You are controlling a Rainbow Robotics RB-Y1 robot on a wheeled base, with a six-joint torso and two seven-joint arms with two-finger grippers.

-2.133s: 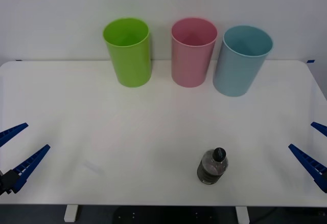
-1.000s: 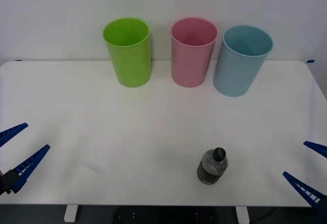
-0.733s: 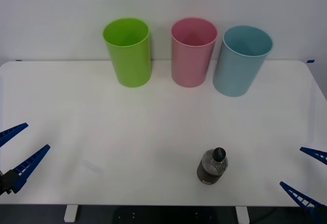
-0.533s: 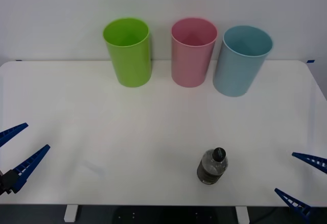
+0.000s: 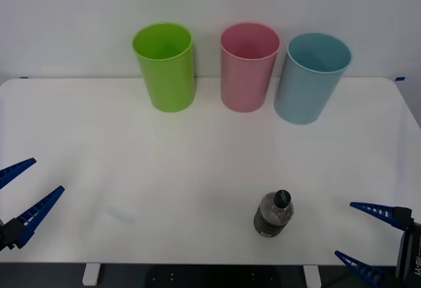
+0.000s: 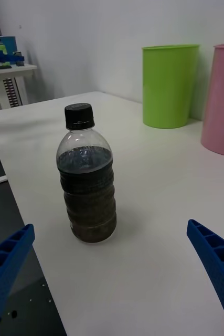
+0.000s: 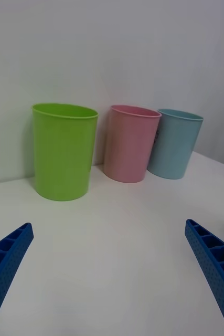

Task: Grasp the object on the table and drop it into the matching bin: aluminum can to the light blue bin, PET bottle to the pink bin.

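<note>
**A:** Front view first. Which way did your bottle [image 5: 272, 214] point?

**B:** It stood upright, long axis vertical, black screw cap on top. You had it near the front edge of the table [image 5: 131, 143], right of centre, well apart from the three bins at the back.

**A:** And in the right wrist view?

**B:** The bottle [image 6: 87, 176] stood straight ahead of your right gripper [image 6: 112, 278], clear plastic with a ribbed body, dark drink up to the shoulder and a brownish band lower down. The cap was ridged round its side.

**A:** How were the fingers?

**B:** Your right gripper [image 5: 366, 233] sat at the table's front right corner, its blue ribbed fingers spread wide and holding nothing, aimed toward the bottle from the right. Your left gripper [image 5: 25, 194] waited at the front left edge, fingers likewise spread and bare.

**A:** Anything between gripper and bottle?

**B:** Only bare white tabletop, smooth and matt. You had nothing touching the bottle.

**A:** The bins?

**B:** Three tall plastic cups with round rims, tapering to the base, in a row before the white wall: the lime green bin [image 5: 165, 66] on the left, the pink bin [image 5: 248, 66] in the middle, the light blue bin [image 5: 309, 76] on the right. Pink and blue stood just beside each other; green stood a little apart. Your left wrist view showed the same row, green [image 7: 64, 150], pink [image 7: 130, 143], blue [image 7: 175, 143].
</note>
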